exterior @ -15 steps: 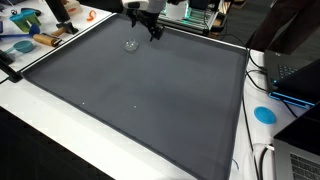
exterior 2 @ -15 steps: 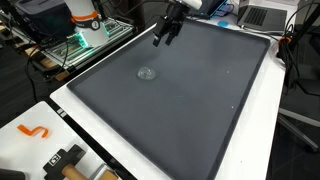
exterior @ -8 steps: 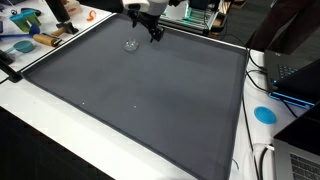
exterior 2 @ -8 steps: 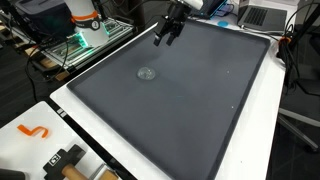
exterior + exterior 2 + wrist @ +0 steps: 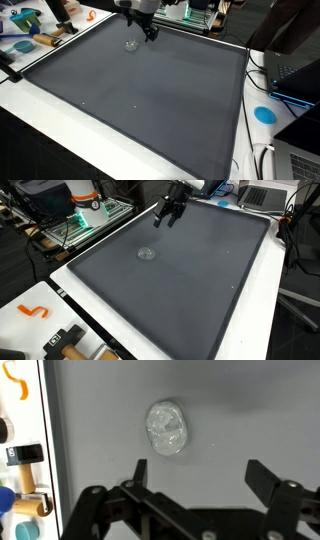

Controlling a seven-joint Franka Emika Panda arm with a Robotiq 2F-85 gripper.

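- Grey mat (image 5: pixel 150 100) covers most of the white bench (image 5: pixel 30 112), leaving only a pale border round it.
- Clear lump (image 5: pixel 167 427), glassy and crumpled-looking, lies flat on the mat near one of its edges. I cannot tell what it is made of.
- In both exterior views the lump shows as a small pale spot with bare mat all round it.
- Claw (image 5: pixel 150 33) hangs over the mat close to that same edge, near the lump but apart from it.
- Its two fingers (image 5: pixel 140 468) are spread as wide as they go, and there is nothing between them.
- In the wrist view the lump lies on the mat beyond the fingertips, nearer one finger than the other.
- Orange hook (image 5: pixel 35 311) lies on the bench off a corner of the mat, well apart from the claw.
- Blue disc (image 5: pixel 264 114) sits on the bench just off the mat's side edge, also well apart from the lump.
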